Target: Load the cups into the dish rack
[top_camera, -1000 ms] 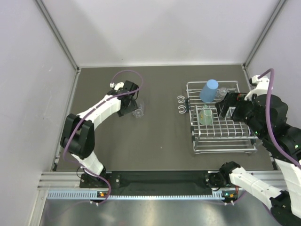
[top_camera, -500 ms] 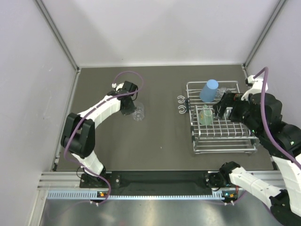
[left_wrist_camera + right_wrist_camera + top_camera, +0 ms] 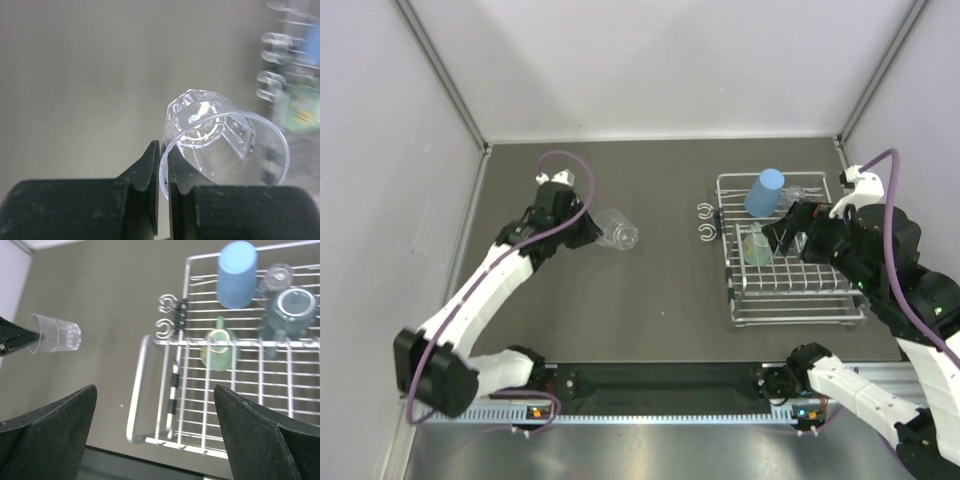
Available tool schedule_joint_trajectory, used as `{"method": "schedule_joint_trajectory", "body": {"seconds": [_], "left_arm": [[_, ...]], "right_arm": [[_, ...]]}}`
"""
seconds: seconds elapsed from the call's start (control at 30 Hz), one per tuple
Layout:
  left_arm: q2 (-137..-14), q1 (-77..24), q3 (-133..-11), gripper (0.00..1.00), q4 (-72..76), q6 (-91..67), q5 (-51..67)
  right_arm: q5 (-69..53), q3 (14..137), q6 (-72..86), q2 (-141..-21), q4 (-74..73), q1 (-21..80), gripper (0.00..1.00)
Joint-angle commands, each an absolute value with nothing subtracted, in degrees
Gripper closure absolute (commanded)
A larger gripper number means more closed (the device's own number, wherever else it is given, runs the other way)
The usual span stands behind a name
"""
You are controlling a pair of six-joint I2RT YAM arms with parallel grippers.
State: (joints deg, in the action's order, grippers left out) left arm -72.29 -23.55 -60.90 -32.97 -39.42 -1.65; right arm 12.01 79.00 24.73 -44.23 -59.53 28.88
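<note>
**Clear tumbler pinched by its rim, rack straight ahead**

The left pincer (image 3: 163, 165) is clenched on the rim of a clear tumbler (image 3: 220, 135), one finger inside the mouth and one outside. The tumbler juts ahead of the pincer at a tilt, long axis sloping well down, base leading. Whether it hangs free of the bench (image 3: 660, 290) is hard to tell from above. The dish rack (image 3: 798, 321) sits well beyond that base, on the same line. The right pincer (image 3: 154, 386) hangs released directly over the rack, grasping nothing.
</note>
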Motion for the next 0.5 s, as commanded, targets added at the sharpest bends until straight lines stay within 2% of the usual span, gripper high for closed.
{"method": "schedule_joint_trajectory", "body": {"seconds": [0.0,0.1,0.2,0.3,0.47], "left_arm": [[-63.30,-23.29,-57.84,1.00,-23.75,-37.26,11.14],[-55.30,-23.29,-53.97,1.00,-15.31,-38.40,22.04],[-47.14,-23.29,-51.07,1.00,-7.40,-41.30,29.86],[-42.65,-23.29,-50.45,1.00,-1.16,-44.37,34.09],[-40.69,-23.55,-50.71,1.00,11.74,-48.60,44.97]], "right_arm": [[5.99,78.66,25.66,-44.47,-53.18,29.44,0.00],[0.28,78.05,26.10,-44.65,-49.23,29.44,0.00],[-12.78,75.24,27.85,-43.86,-41.42,29.36,0.00],[-22.98,70.59,31.71,-42.89,-30.35,29.44,0.00],[-32.86,62.50,40.06,-42.28,-12.53,29.53,0.00]]}}
